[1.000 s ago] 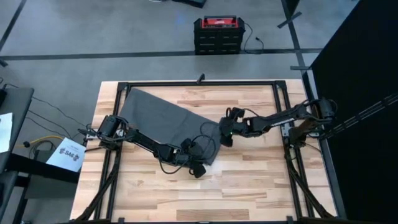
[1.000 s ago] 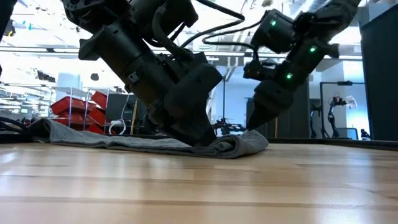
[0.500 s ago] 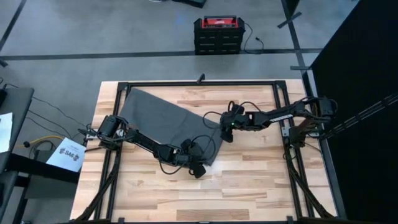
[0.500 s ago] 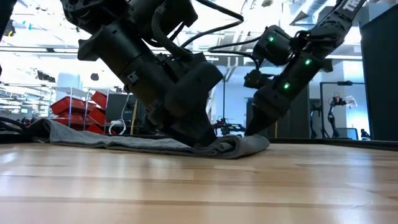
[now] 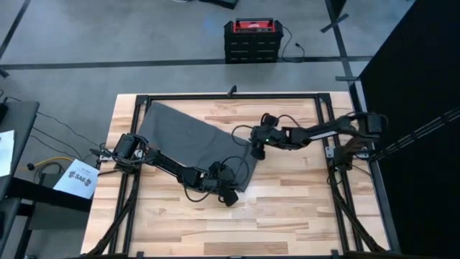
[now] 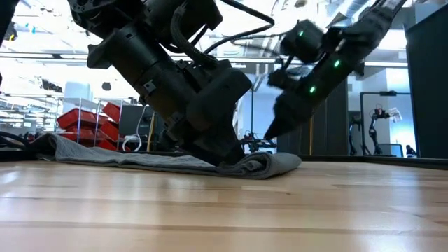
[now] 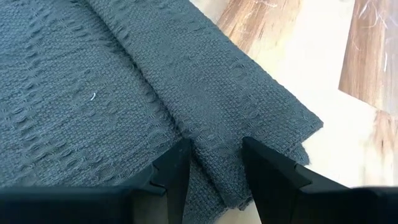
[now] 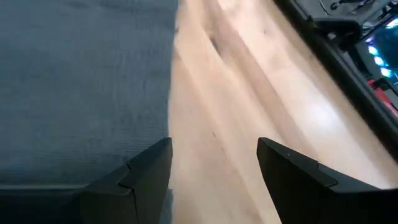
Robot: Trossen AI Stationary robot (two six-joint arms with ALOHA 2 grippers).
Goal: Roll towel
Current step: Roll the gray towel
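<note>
Here we see the left gripper's [image 7: 212, 163] fingers [image 7: 173, 169] set apart, pressed down on a fold of the dark grey towel [image 5: 188, 137] at its near right corner. The right gripper [image 8: 212, 163] hangs just above the towel's right edge, fingers [image 8: 146, 168] spread, one over cloth, one over bare wood. The towel lies flat across the wooden table's [image 5: 287, 208] far left, its near corner doubled into a small fold.
</note>
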